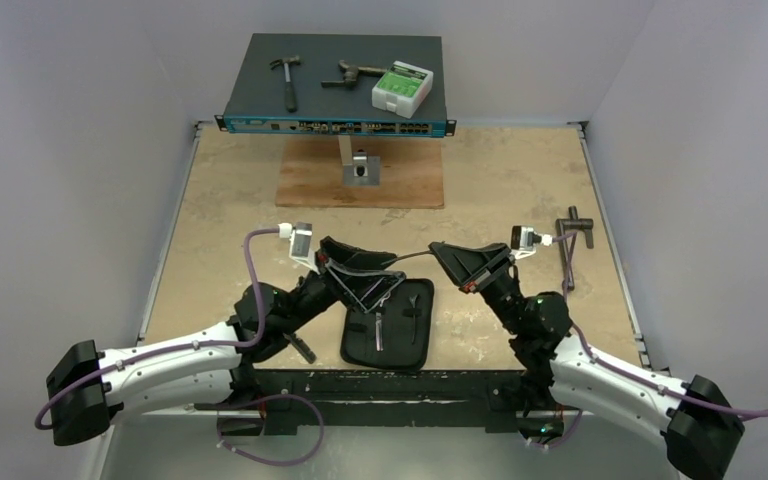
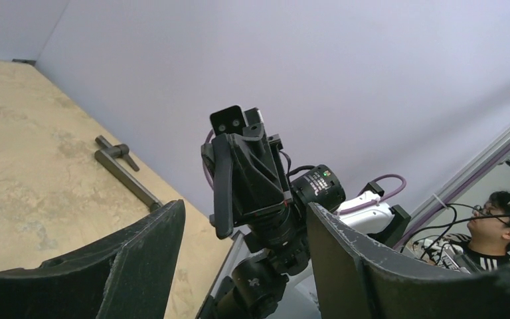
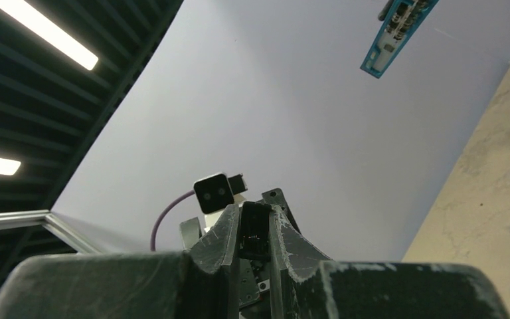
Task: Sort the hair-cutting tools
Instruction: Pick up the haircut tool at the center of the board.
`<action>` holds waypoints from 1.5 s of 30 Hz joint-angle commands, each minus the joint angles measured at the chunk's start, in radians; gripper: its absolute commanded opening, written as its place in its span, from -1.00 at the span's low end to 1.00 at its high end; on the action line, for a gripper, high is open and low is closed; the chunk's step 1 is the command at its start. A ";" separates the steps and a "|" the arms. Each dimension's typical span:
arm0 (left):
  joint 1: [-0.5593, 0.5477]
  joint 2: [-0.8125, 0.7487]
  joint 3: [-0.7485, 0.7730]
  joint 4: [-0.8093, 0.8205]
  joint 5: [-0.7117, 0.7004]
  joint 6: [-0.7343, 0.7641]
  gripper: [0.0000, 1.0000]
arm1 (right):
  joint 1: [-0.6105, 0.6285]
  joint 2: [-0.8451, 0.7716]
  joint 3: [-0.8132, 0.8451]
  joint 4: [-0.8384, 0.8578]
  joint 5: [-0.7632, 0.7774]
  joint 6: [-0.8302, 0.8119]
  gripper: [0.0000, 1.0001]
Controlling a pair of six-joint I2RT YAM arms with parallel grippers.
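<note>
The left gripper (image 1: 385,288) covers the far end of the black pouch (image 1: 422,345) beneath it. The slim tools (image 1: 378,330) lying just below its fingertips are too small to tell apart. In the left wrist view its fingers (image 2: 153,266) run off the bottom edge. Something thin sits between the right gripper's (image 3: 255,229) nearly closed jaws. Far beyond that gripper, the blue-fronted box (image 3: 398,30) is cut by the top edge.
</note>
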 commanded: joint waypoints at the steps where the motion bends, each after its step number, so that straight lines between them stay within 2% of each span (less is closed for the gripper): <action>1: 0.002 -0.003 0.054 0.091 0.039 0.037 0.32 | 0.002 0.040 0.019 0.166 -0.057 0.078 -1.00; 6: 0.002 0.027 0.100 0.069 0.054 0.060 0.23 | 0.002 0.047 0.025 0.169 -0.062 0.094 -1.00; 14: 0.002 0.081 0.133 0.068 0.062 0.048 -0.30 | 0.002 0.072 0.038 0.170 -0.067 0.101 -1.00; 24: 0.002 0.068 0.119 0.062 -0.005 0.045 -0.77 | 0.002 0.071 0.052 0.136 -0.085 0.085 -1.00; 28: 0.002 0.072 0.114 0.071 -0.013 0.033 -0.76 | 0.002 0.062 0.051 0.115 -0.089 0.075 -1.00; 32: 0.002 0.076 0.120 0.067 -0.018 0.025 -0.34 | 0.001 0.054 0.052 0.103 -0.089 0.068 -1.00; 36: 0.002 0.079 0.122 0.065 -0.021 0.023 -0.24 | 0.002 0.055 0.057 0.096 -0.092 0.062 -1.00; 39: 0.002 0.081 0.122 0.062 -0.020 0.024 -0.35 | 0.002 0.057 0.055 0.098 -0.089 0.064 -1.00; 45: 0.002 0.082 0.119 0.062 -0.017 0.021 -0.81 | 0.002 0.064 0.057 0.108 -0.093 0.064 -1.00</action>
